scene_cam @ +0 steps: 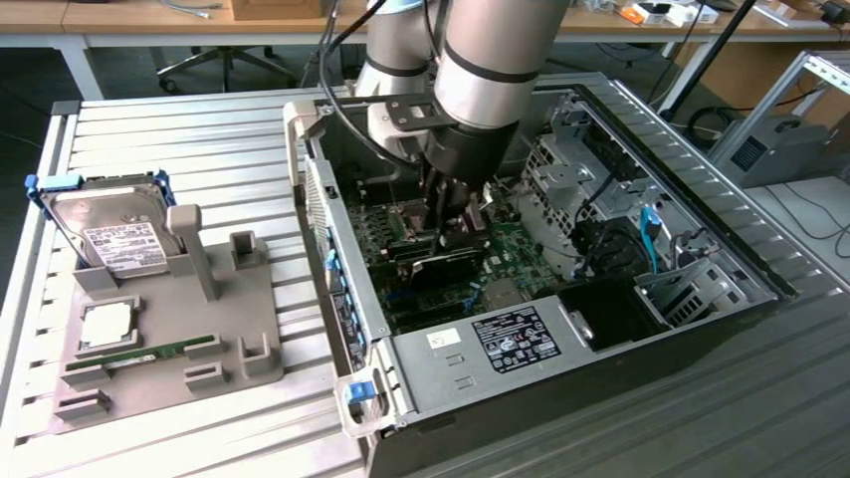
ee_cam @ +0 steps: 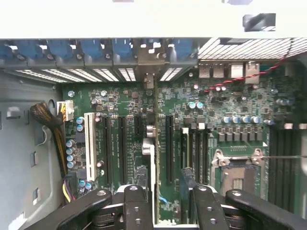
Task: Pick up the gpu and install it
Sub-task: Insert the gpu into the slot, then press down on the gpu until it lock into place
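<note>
Workshop benches are seen behind a slatted table [scene_cam: 199, 129] on which an open PC case [scene_cam: 691, 199] lies, and the gripper [scene_cam: 452, 214] is lowered inside it over the motherboard [ee_cam: 120, 105]. The gpu [ee_cam: 150, 158] is seen edge-on, standing upright between the spread-looking fingers [ee_cam: 136, 206], its bracket end toward the rear slots; whether the pads actually touch it cannot be told. It is judged light, stiff and fragile, best taken by its top edge, clear of components.

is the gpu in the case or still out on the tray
In the case: the thin black gpu card stands on edge over the green motherboard, between the gripper fingers.
</note>
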{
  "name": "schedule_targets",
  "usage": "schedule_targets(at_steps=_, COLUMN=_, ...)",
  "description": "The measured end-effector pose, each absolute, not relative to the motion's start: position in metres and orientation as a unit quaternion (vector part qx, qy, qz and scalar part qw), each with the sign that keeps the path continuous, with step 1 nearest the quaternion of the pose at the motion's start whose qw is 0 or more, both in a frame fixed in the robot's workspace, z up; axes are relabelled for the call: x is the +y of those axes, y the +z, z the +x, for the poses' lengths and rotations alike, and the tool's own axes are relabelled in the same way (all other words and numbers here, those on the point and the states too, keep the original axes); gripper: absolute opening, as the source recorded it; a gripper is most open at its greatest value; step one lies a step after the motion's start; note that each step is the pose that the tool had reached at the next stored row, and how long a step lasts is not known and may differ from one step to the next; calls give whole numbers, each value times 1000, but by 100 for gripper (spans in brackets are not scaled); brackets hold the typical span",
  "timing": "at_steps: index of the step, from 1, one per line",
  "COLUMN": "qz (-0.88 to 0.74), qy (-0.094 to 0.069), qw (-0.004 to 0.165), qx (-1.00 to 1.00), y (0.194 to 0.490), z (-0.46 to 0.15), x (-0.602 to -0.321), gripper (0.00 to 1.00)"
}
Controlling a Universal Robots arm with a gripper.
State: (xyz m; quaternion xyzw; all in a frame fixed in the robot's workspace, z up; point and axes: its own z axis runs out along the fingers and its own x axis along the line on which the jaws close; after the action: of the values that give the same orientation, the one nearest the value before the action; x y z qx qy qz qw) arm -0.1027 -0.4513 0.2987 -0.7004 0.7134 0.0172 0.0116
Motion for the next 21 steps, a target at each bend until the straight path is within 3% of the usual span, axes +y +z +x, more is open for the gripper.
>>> schedule_targets(at_steps=6, qz=-700, qy=17, qw=12, qx=713, y=315, z=-103, x=-446, gripper=41)
schedule_targets(at_steps=20, qz=-700, qy=17, qw=12, qx=713, y=315, z=-103, x=-446, gripper=41)
schedule_targets(at_steps=21, qz=-700, qy=17, qw=12, qx=713, y=315, z=-103, x=-446, gripper=15)
